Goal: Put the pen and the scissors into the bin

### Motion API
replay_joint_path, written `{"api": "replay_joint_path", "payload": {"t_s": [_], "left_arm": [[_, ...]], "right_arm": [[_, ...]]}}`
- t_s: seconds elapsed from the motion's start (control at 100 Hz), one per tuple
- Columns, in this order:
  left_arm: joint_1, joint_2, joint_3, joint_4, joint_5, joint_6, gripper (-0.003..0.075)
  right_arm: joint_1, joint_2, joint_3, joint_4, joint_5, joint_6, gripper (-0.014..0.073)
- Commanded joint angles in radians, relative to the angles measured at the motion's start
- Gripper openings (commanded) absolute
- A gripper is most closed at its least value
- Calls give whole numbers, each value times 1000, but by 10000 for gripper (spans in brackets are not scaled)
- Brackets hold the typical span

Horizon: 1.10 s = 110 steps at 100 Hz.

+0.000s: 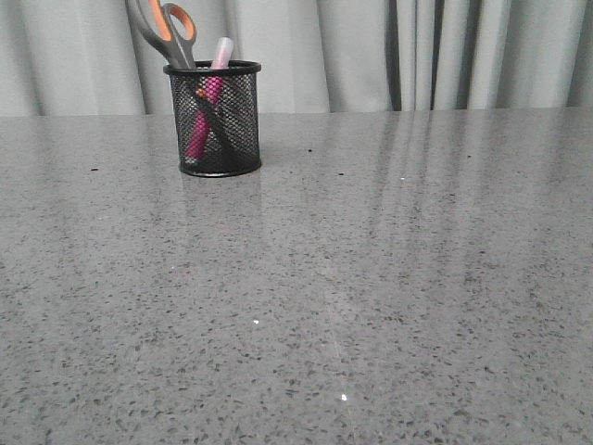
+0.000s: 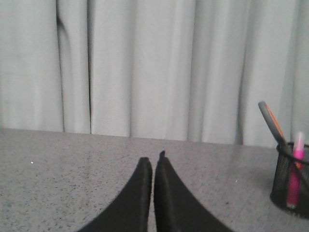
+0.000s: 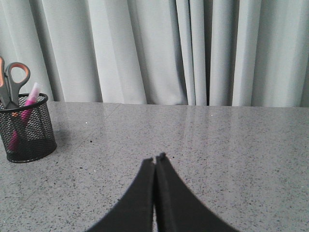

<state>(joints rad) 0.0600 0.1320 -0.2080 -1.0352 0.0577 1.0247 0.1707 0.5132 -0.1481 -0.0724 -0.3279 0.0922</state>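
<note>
The black wire-mesh bin (image 1: 215, 139) stands upright at the back left of the table. The pink pen (image 1: 206, 116) stands inside it, whitish cap up. The scissors (image 1: 167, 32) stand in it too, blades down, grey and orange handles above the rim. The bin also shows in the left wrist view (image 2: 291, 186) with the pen (image 2: 294, 174) and scissors (image 2: 271, 121), and in the right wrist view (image 3: 27, 130) with the pen (image 3: 26, 110) and scissors (image 3: 12, 84). My left gripper (image 2: 153, 162) and right gripper (image 3: 155, 160) are shut and empty, away from the bin. Neither arm shows in the front view.
The grey speckled table (image 1: 371, 278) runs back to a pale pleated curtain (image 1: 371, 46). Nothing else stands on the table in view.
</note>
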Motion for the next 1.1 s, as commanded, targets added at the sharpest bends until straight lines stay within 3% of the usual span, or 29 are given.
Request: {"api": "replay_joint_path", "payload": {"t_s": [0.0, 0.12, 0.2, 0.45, 1.09], "left_arm": [[-3, 8, -17, 357, 23, -248, -19], [-3, 8, 39, 829, 33, -763, -19], [-5, -11, 90, 941, 23, -883, -19], [-59, -161, 255, 979, -65, -898, -19], [-61, -168, 254, 974, -19, -908, -19]], "right_arm": [[-6, 0, -24, -7, -75, -2, -58], [-6, 0, -24, -7, -75, -2, -58], [-6, 0, -24, -7, -75, -2, -58], [-6, 0, -24, -7, -75, -2, -58], [-6, 2, -24, -7, -75, -2, -58]]}}
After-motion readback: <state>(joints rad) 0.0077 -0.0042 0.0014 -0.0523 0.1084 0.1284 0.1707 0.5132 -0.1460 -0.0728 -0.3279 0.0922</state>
